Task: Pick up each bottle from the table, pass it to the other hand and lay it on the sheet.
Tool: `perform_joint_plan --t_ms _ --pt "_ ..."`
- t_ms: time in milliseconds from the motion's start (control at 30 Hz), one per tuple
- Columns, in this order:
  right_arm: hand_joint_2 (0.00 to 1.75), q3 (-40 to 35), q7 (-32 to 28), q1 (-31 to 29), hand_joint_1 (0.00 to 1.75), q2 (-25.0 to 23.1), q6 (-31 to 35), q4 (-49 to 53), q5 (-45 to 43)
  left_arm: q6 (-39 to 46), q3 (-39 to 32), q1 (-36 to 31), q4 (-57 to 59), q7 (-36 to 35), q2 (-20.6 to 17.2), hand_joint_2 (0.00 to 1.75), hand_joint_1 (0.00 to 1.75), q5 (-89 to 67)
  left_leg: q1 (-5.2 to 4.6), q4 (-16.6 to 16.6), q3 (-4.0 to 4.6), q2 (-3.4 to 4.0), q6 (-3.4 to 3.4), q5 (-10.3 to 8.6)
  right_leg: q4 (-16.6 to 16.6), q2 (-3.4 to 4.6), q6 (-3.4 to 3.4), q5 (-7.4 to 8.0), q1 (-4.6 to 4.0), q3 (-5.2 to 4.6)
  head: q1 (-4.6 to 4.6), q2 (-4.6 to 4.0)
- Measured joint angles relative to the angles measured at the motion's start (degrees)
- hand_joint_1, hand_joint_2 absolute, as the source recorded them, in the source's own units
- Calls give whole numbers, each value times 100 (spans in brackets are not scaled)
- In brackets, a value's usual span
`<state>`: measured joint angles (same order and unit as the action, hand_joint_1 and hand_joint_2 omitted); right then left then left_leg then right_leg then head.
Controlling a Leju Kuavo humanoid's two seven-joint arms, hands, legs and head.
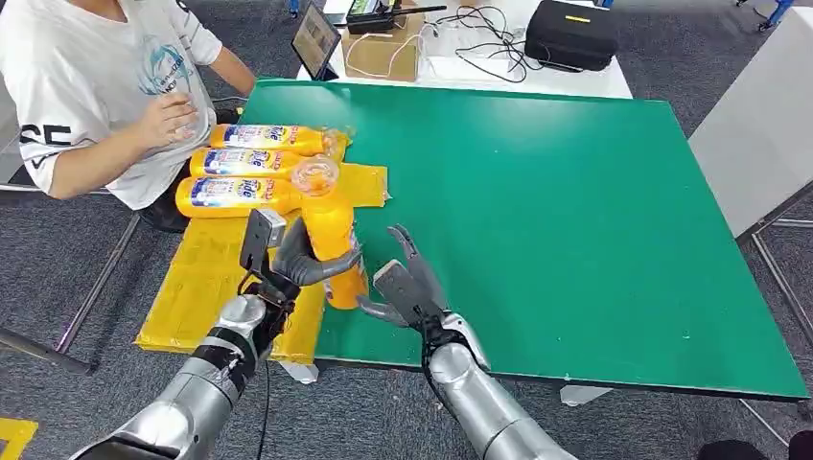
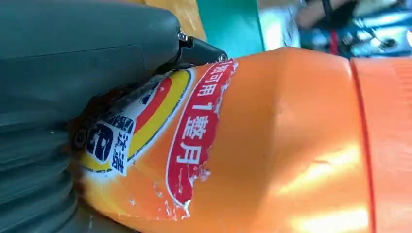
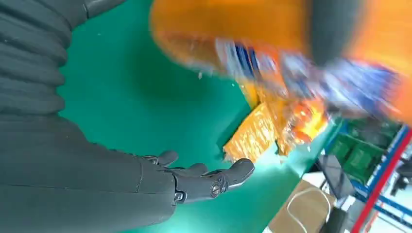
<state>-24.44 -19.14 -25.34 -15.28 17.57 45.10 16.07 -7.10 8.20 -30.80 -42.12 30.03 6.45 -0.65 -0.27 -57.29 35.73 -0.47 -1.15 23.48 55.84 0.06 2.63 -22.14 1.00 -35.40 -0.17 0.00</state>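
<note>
— Where is the bottle being handled?

— The left hand (image 1: 292, 261) grips an orange bottle (image 1: 331, 244) upright at the near left edge of the green table (image 1: 575, 211), just where the yellow sheet (image 1: 206, 278) meets it. Its fingers wrap round the bottle's body.

— And the right hand?

— The right hand (image 1: 407, 287) hangs just beside the bottle, fingers spread and holding nothing.

— Do the wrist views add anything?

— The left wrist view shows the bottle's torn label (image 2: 194, 141) with a red band of printed characters, pressed against the grey thumb (image 2: 97, 43). The right wrist view shows the bottle from low down, blurred.

— Anything on the sheet?

— Three bottles (image 1: 244, 165) lie side by side at its far end, close to a seated person (image 1: 96, 86) in a white shirt.
</note>
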Motion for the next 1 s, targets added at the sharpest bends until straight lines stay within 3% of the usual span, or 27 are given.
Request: perform_joint_plan --t_ms 167,367,733,1000 --pt "175 278 -101 268 0 216 -218 704 -396 1330 18 -283 446 49 -366 175 175 -1585 0 0 0 3 0 0 0 1 0 0 -1 -1 2 2" --pt "175 569 -136 506 0 411 -286 1260 -521 2320 199 -664 917 -295 -768 175 175 -2921 0 1 0 3 1 -1 1 1 0 0 -1 0 2 0" --pt "175 741 -136 607 0 529 -289 1553 -538 2487 433 -860 1251 -391 -1023 175 175 -3135 0 1 -1 4 1 -1 1 1 0 1 0 0 2 2" --pt "175 859 -144 630 0 542 -422 1549 -532 2833 707 -940 1622 -1135 -1150 175 175 -4801 1 1 -1 2 1 -1 2 1 0 1 -1 1 2 0"
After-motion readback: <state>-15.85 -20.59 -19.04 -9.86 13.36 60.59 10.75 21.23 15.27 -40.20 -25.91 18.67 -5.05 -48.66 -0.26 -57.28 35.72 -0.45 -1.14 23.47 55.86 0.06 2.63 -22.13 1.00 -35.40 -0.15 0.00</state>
